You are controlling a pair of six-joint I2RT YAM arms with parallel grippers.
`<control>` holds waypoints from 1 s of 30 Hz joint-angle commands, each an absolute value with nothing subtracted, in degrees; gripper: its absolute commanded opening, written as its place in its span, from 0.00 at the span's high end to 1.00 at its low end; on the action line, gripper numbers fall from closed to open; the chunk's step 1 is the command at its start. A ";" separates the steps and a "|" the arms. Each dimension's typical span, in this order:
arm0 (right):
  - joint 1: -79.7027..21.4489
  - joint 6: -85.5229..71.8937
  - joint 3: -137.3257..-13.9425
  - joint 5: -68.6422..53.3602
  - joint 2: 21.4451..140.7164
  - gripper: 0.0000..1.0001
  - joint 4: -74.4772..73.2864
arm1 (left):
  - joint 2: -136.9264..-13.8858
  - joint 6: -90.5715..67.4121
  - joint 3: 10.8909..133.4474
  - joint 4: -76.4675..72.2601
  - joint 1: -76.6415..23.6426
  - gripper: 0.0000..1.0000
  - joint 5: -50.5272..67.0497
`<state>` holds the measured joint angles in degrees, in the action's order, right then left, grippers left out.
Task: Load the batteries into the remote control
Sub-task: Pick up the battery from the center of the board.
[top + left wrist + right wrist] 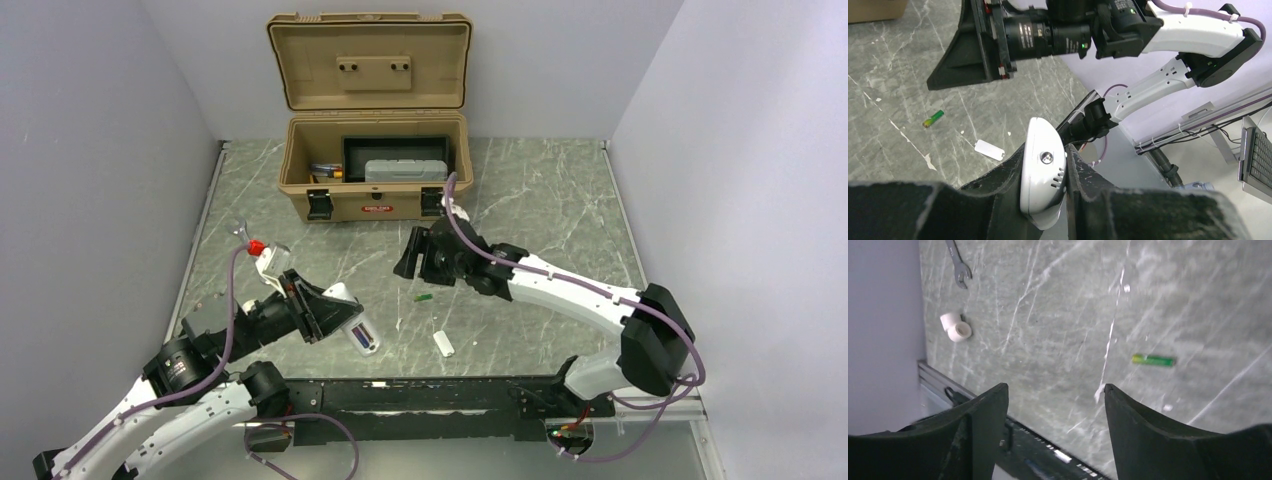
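Observation:
My left gripper (332, 312) is shut on the white remote control (352, 322) and holds it well above the table. In the left wrist view the remote (1044, 175) stands end-on between the fingers (998, 180). A dark purple battery (366, 341) shows in the remote's open end. The green battery (423, 297) lies loose on the marble; it also shows in the left wrist view (933, 118) and the right wrist view (1153, 360). My right gripper (412, 257) is open and empty, hovering a little behind the green battery.
A small white plastic tab (444, 344) lies near the front rail, also in the left wrist view (989, 150). An open tan toolbox (375, 195) stands at the back. A wrench (959, 265) and a white fitting (955, 326) lie at the left.

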<state>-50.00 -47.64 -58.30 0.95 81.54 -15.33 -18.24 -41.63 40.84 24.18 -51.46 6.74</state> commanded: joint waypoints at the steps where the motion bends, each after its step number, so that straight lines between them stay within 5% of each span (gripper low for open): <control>1: -53.61 -73.31 -57.35 10.36 79.65 0.27 -21.56 | -18.49 -42.88 41.65 20.11 -51.36 1.00 7.91; 7: -55.55 -85.33 -63.47 14.06 85.39 0.26 -32.07 | -17.30 -43.58 41.11 20.46 -51.34 1.00 7.41; 14: -55.59 -97.83 -55.42 14.78 85.43 0.27 -27.61 | -16.93 -43.16 41.05 21.52 -51.34 1.00 6.84; 30: -54.99 -103.02 -64.41 17.51 97.30 0.32 -36.56 | -18.73 -42.19 41.66 21.39 -51.34 1.00 7.65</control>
<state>-55.31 -100.01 -62.13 16.47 96.01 -33.67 -18.61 -42.70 40.73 23.51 -51.46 6.81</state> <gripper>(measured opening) 0.694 0.297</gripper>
